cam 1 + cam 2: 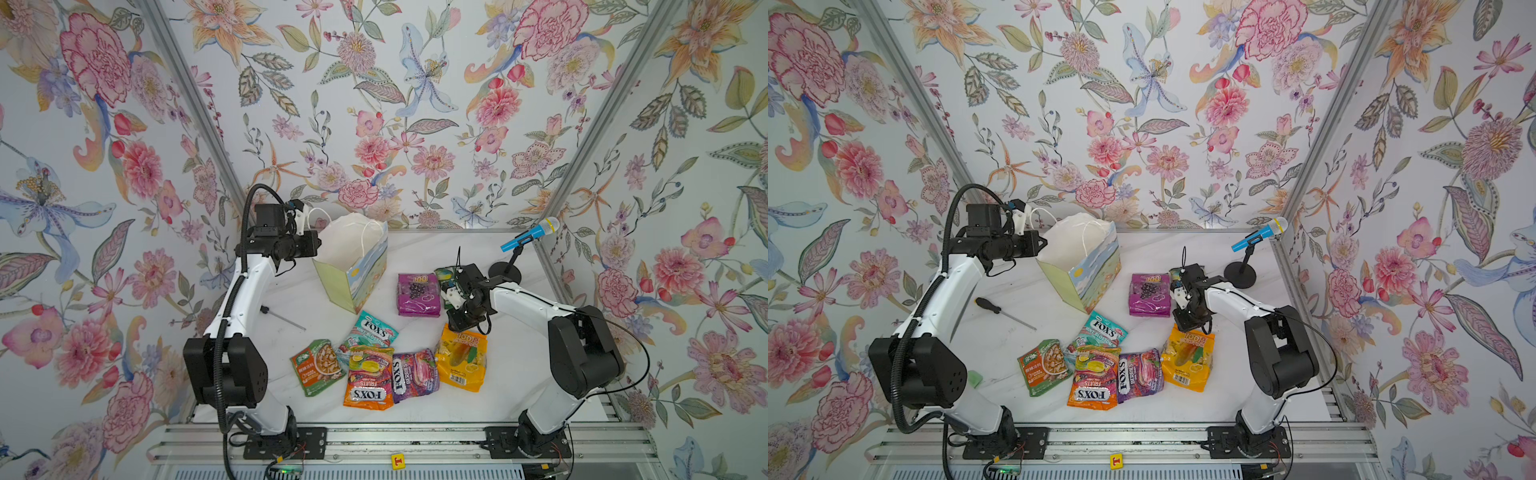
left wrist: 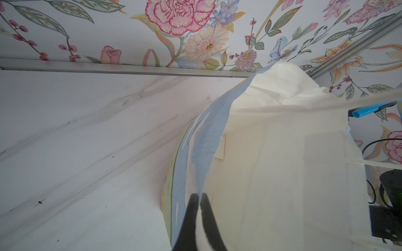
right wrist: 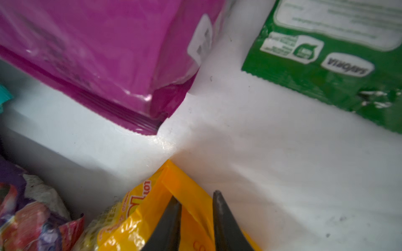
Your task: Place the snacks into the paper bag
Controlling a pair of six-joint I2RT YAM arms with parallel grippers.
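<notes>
Bag pinched, packet straddled.
My left pincer [image 2: 199, 195] clamps the rim of the landscape-printed paper bag [image 2: 282, 152]; my right pincer [image 3: 195, 196] straddles the glossy yellow plastic packet [image 3: 134, 217], grip uncertain.

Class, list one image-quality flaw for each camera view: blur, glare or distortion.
In both top views, glare streaks the glossy purple "100" packet; in the left wrist view, the white rope handle smears into a blurred streak; in the right wrist view, print on the green plastic packet is soft.

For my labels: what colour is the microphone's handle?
The microphone's handle is blue; it shows best in a top view.
</notes>
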